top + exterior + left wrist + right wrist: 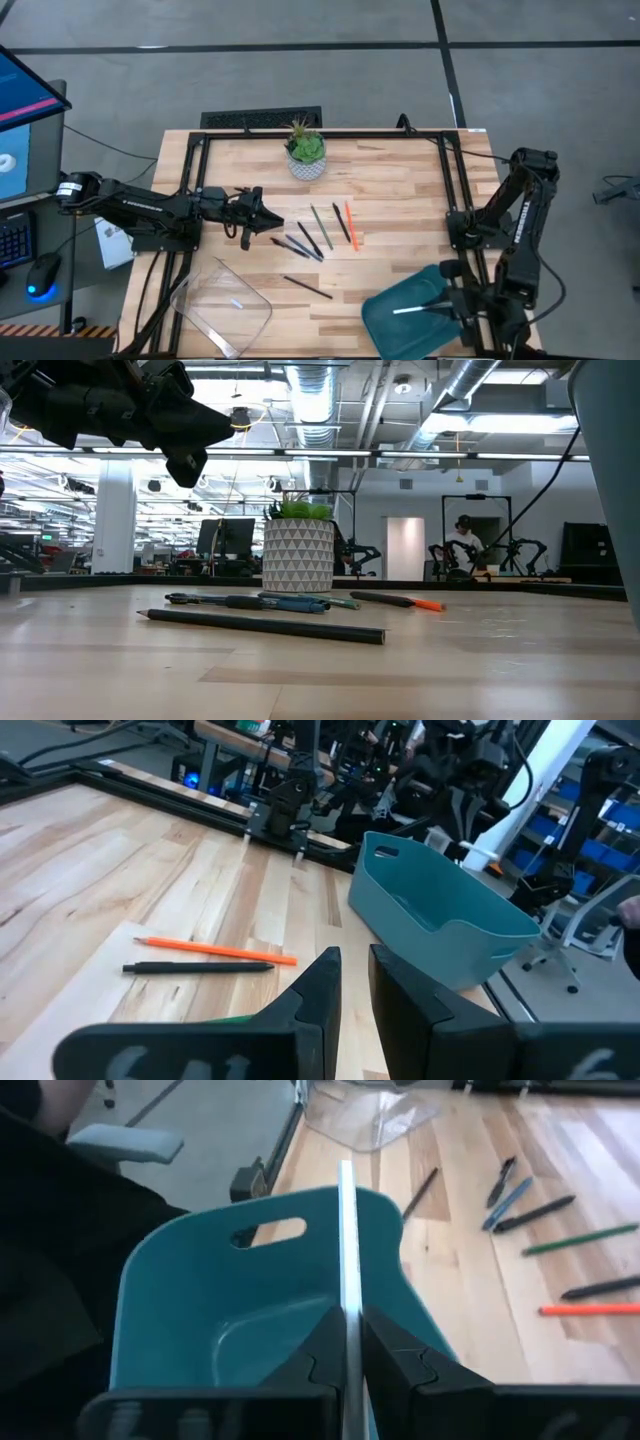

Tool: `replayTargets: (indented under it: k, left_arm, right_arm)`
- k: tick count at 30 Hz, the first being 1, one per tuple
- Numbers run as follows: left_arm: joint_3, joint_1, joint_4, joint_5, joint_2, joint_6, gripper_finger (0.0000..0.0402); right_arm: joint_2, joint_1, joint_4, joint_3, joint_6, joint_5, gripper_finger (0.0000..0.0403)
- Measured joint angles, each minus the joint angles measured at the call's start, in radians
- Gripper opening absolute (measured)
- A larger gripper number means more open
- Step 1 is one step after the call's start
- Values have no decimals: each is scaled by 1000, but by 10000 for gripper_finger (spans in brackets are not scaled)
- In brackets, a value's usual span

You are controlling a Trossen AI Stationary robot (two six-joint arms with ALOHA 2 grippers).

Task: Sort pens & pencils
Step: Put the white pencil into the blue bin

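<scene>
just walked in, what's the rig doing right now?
Sorting pens and pencils. The right gripper has its jaws shut on a white pencil, holding it over the teal bin at the table's near right corner. The left gripper hovers above the table by the loose pens in the middle, holding nothing visible. A clear tray sits near left; a potted plant stands at the back.

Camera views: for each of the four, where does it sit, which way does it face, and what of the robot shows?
High: overhead, straight down on the table; both arms show.
Low: at table-top height, level across the pens toward the plant pot; left arm overhead.
Left wrist: past the left gripper toward the teal bin.
Right wrist: above that bin, right gripper clamping a white stick.
Shared: the orange pencil shows in all four.
</scene>
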Motion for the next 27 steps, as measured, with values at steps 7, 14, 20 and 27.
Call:
replayTargets:
  k: [7,14,20,27]
  left_arm:
    - [0,0,0,0,0,-1,46]
    - [0,0,0,0,0,-1,46]
    - [0,0,0,0,0,-1,46]
    - [0,0,0,0,0,-1,46]
  right_arm:
    - [0,0,48,-85,126,-1,49]
    - [0,-1,138,-136,121,-1,49]
    - [0,-3,143,-136,131,-1,49]
    - [0,-4,142,-136,175,4,56]
